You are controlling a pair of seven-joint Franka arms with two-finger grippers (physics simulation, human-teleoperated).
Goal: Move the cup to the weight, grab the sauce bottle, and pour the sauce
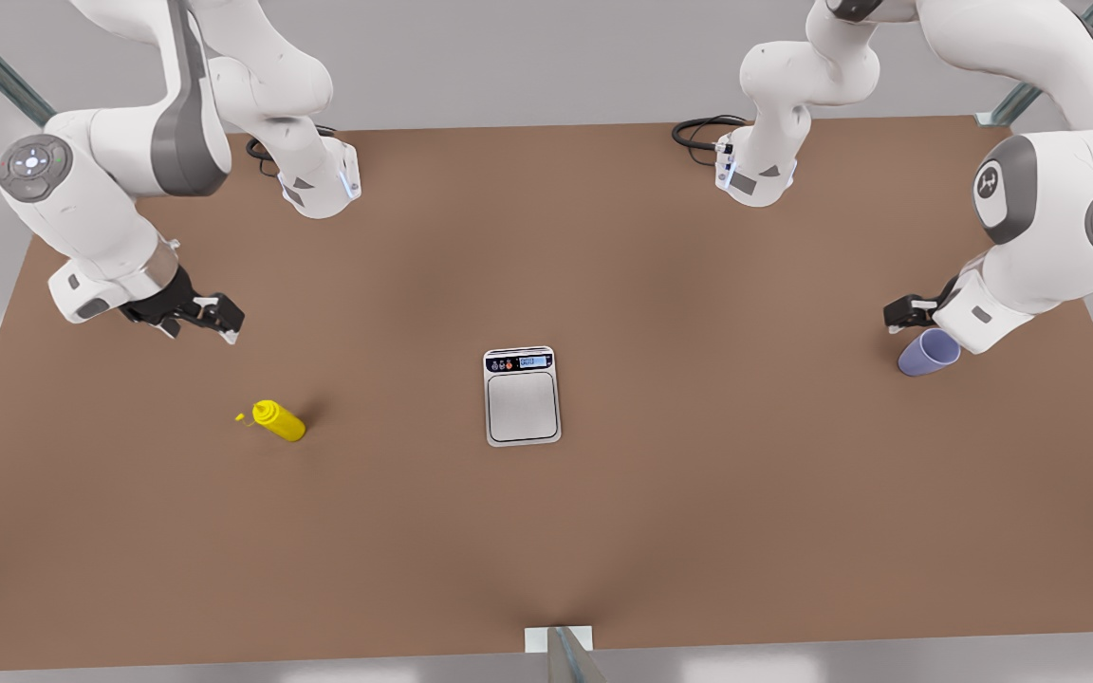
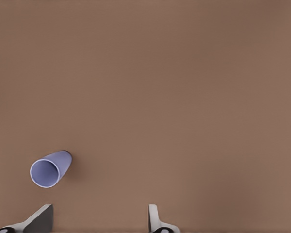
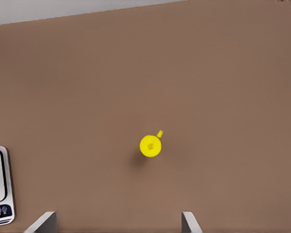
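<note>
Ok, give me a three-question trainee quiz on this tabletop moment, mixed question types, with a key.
1. True or false: the cup already stands on the weight.
2. Which gripper is nearest the sauce bottle? A) left gripper B) right gripper
3. Fill in: in the wrist views, both grippers' fingers are spread ____.

Key
1. False. The cup sits on the table at the front view's right, and the weight's plate is bare.
2. B. The right wrist view looks down on the bottle.
3. Open. Neither holds anything.
</note>
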